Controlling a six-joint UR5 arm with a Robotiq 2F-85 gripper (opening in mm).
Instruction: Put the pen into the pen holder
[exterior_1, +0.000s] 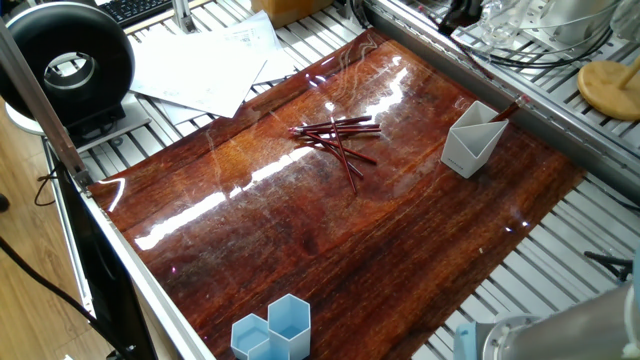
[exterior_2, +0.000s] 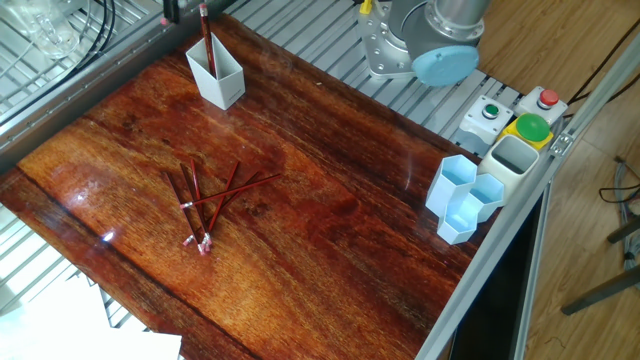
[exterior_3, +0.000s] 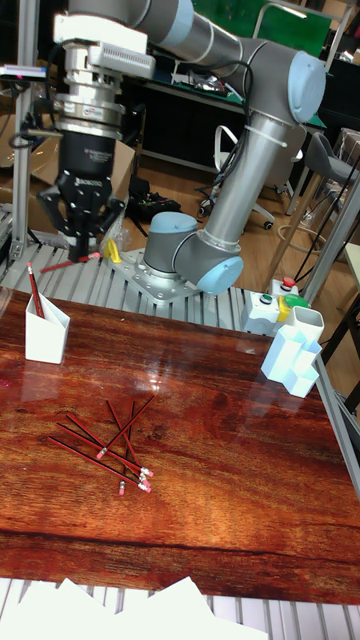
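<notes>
gripper (exterior_3: 82, 243) closed, above pen holder (exterior_3: 45, 340)

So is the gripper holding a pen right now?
Yes, in the tall view the gripper hangs closed on a pen above the table, while one pen stands in the white holder.

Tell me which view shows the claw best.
The tall fixed view: the claw is seen whole, closed on a pen, above and behind the pen holder. The two fixed views show only a dark sliver of it at the top edge.
</notes>
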